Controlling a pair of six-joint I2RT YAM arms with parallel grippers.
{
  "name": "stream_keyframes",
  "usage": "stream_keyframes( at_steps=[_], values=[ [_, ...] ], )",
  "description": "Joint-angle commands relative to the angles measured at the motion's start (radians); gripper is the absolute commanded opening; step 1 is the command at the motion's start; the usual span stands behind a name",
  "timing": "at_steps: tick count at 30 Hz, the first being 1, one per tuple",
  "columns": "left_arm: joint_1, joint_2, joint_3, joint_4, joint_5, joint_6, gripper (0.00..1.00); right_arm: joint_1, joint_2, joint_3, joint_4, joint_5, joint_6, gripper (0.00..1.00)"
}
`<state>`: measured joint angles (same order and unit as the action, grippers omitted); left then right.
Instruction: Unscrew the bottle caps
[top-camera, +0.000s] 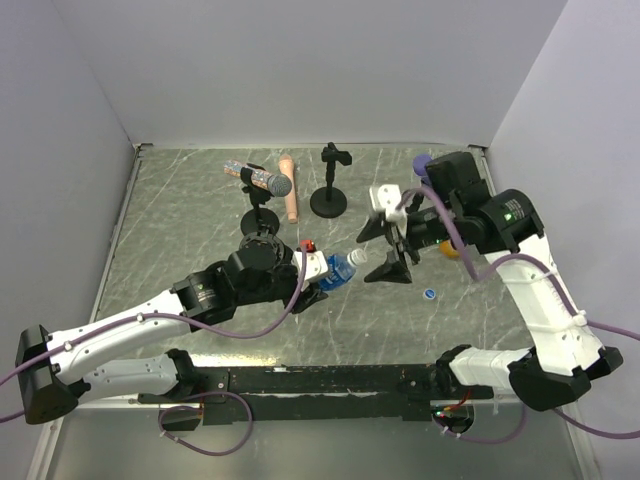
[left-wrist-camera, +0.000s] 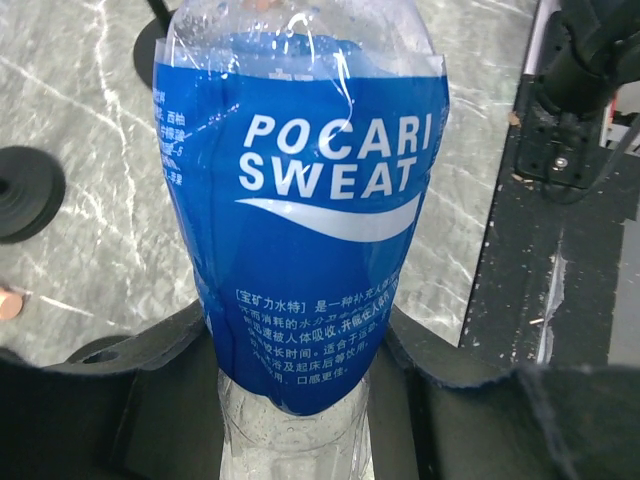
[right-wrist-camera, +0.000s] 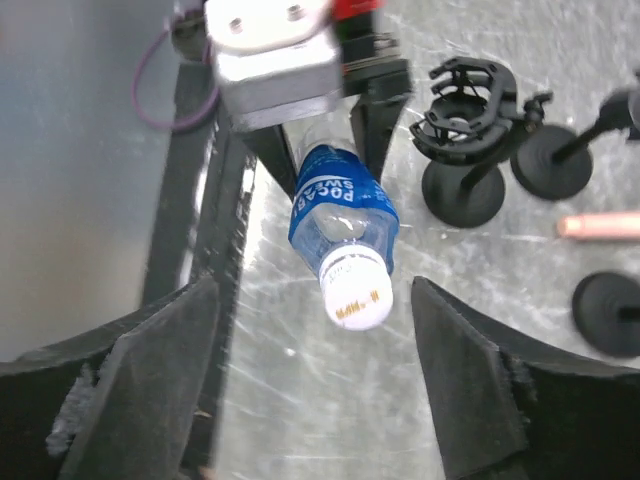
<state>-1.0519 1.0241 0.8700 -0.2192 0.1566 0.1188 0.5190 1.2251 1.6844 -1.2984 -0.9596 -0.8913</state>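
My left gripper (top-camera: 312, 268) is shut on a small blue-labelled bottle (top-camera: 335, 271) and holds it above the table with the neck pointing right. Its whitish cap (top-camera: 357, 258) is on the neck. In the left wrist view the bottle (left-wrist-camera: 300, 190) fills the frame, clamped between the black fingers (left-wrist-camera: 150, 370). My right gripper (top-camera: 385, 250) is open just right of the cap. In the right wrist view the cap (right-wrist-camera: 357, 292) faces the camera between the spread fingers (right-wrist-camera: 160, 380), without touching them. A loose blue cap (top-camera: 429, 293) lies on the table in front of the right gripper and slightly to its right.
A black stand (top-camera: 329, 198) and a stand holding a microphone (top-camera: 262, 182) are at the back, with a pink cylinder (top-camera: 289, 202) between them. An orange object (top-camera: 452, 251) is mostly hidden behind the right arm. A purple ball (top-camera: 422, 160) sits at the back right.
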Motion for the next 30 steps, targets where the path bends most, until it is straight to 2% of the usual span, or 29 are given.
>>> stream_keyframes(
  at_steps=[1,5,11,16,23,28,30],
  values=[
    [0.009,-0.004,0.031,0.017,0.004,-0.011,0.06,-0.056,-0.006,0.051,0.077,-0.085,0.29,0.86],
    [0.009,0.001,0.027,0.033,0.017,-0.018,0.06,-0.066,-0.012,-0.005,0.126,-0.039,0.362,0.86],
    [0.009,-0.004,0.029,0.046,0.017,-0.031,0.06,-0.059,0.034,-0.029,0.074,-0.045,0.342,0.72],
    [0.009,-0.007,0.024,0.053,0.015,-0.037,0.06,-0.042,0.033,-0.046,0.076,-0.037,0.342,0.65],
    [0.009,-0.004,0.024,0.057,0.02,-0.045,0.06,-0.014,0.045,-0.055,0.085,-0.005,0.353,0.62],
    [0.009,-0.01,0.023,0.06,0.021,-0.05,0.06,-0.01,0.056,-0.043,0.074,-0.004,0.35,0.49],
    [0.009,-0.013,0.021,0.06,0.023,-0.05,0.06,-0.005,0.059,-0.04,0.062,-0.008,0.339,0.35]
  ],
)
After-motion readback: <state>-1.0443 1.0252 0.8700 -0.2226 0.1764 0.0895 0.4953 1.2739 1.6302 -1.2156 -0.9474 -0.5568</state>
